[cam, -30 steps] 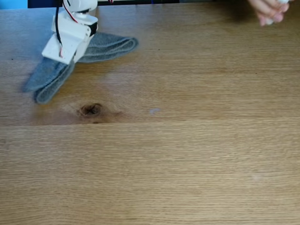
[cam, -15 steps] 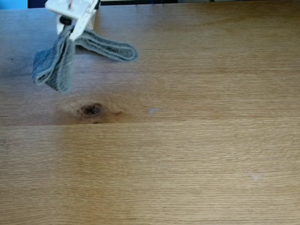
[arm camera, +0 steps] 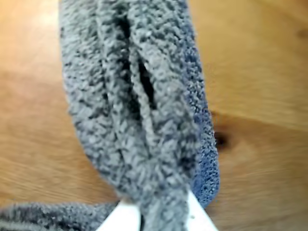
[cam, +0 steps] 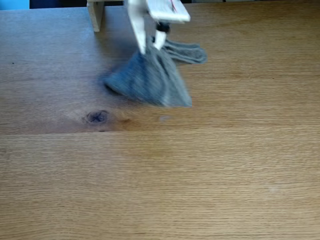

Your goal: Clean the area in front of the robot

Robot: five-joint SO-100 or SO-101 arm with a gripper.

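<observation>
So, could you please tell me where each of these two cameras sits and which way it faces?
Fixed view: stands still off the arm, looking down at an angle over the tabletop; the white gripper shows at top, clamping the grey cloth.
Wrist view: rides on the gripper, looking down along the hanging cloth to the wood; white fingertips show at the bottom edge.
Shared: cloth, gripper, tabletop and its dark knot.

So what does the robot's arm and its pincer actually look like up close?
In the fixed view, the robot is a small arm of flat white plastic plates, with a dark part where they join and a thin red wire along the top piece. Its gripper ends in two smooth white fingers that taper to narrow tips. No markings can be made out.
</observation>
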